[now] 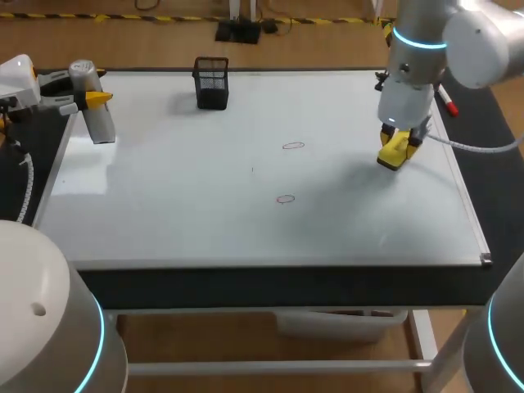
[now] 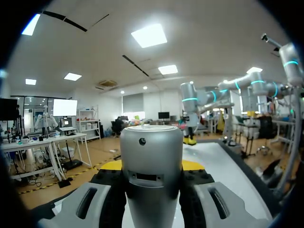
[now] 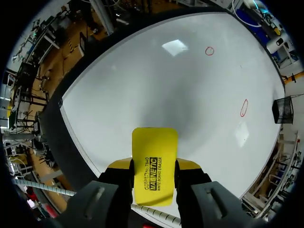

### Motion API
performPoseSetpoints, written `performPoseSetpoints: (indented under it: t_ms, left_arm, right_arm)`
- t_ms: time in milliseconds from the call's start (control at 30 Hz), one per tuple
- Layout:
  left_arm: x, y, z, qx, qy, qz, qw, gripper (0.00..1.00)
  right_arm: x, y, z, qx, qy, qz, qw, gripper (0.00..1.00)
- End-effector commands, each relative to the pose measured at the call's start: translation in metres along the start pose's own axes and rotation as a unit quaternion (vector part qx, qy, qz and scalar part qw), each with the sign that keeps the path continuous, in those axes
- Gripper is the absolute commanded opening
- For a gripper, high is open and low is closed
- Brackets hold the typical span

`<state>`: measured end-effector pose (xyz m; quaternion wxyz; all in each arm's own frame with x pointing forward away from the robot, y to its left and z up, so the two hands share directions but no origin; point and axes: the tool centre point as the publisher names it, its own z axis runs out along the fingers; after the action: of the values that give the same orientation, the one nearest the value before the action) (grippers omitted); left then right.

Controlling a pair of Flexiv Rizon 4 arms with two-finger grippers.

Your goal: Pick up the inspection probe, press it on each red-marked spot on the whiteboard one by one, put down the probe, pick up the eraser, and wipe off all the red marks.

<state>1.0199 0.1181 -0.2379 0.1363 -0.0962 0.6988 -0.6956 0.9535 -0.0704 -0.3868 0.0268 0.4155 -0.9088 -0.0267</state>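
The inspection probe (image 1: 100, 123), a silver cylinder, is held upright above the whiteboard's (image 1: 188, 221) far left corner. My left gripper (image 1: 88, 100) is shut on it; in the left wrist view the probe (image 2: 152, 190) fills the gap between the fingers. Over the right part of the board, my right gripper (image 1: 398, 144) is shut on the yellow eraser (image 1: 392, 155), held low near the surface. In the right wrist view the eraser (image 3: 154, 147) juts out between the fingers. Two red oval marks (image 1: 293, 146) (image 1: 285, 199) sit mid-board, left of the eraser; one lies about level with it, the other nearer to me.
A black mesh pen holder (image 1: 212, 82) stands at the far edge, left of centre. A red marker (image 1: 446, 102) lies beside the board's right frame, behind my right arm.
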Motion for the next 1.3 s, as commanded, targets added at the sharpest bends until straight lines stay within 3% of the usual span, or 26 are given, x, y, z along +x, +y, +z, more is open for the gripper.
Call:
performPoseSetpoints:
  t_ms: [33,633,933,1300]
  left_arm:
    - [0.001,-0.001,0.001,0.0,-0.001,0.001,1.0,0.0]
    - [0.001,-0.001,0.001,0.0,-0.001,0.001,1.0,0.0]
    - [0.038,-0.014,0.029,0.018,0.032,0.0,0.999,0.0]
    - [0.081,-0.023,0.095,0.042,0.109,-0.009,0.993,0.0]
  right_arm:
    - [0.006,-0.001,0.001,-0.001,-0.008,0.001,1.0,0.0]
    - [0.007,-0.003,0.001,-0.004,-0.006,0.005,1.0,0.0]
    - [0.007,-0.003,0.001,-0.004,-0.006,0.005,1.0,0.0]
    - [0.007,-0.003,0.001,-0.004,-0.006,0.005,1.0,0.0]
